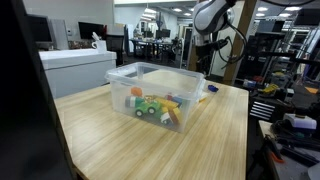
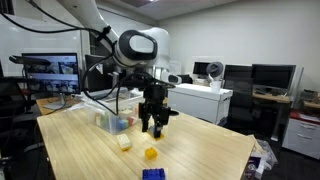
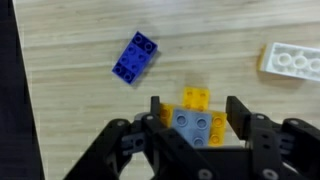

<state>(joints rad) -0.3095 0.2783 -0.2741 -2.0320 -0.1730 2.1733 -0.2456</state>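
Observation:
In the wrist view a yellow brick with a grey-blue brick on top (image 3: 197, 122) is held above the wooden table between my gripper's (image 3: 197, 108) two black fingers (image 3: 156, 110). The jaws stand partly narrowed, one on each side of it, clamping it. In an exterior view the gripper (image 2: 152, 130) hangs a little above the table, holding the yellow brick (image 2: 150, 153). A blue brick (image 3: 133, 57) lies to the upper left and a white brick (image 3: 292, 60) at the right edge. In an exterior view the blue brick (image 2: 152, 174) and the white one (image 2: 124, 142) lie nearby.
A clear plastic bin (image 1: 125, 80) holding several coloured toys stands on the table (image 1: 110, 130), beside the arm; the same bin (image 2: 113, 122) shows in both exterior views. Desks, monitors and shelves surround the table.

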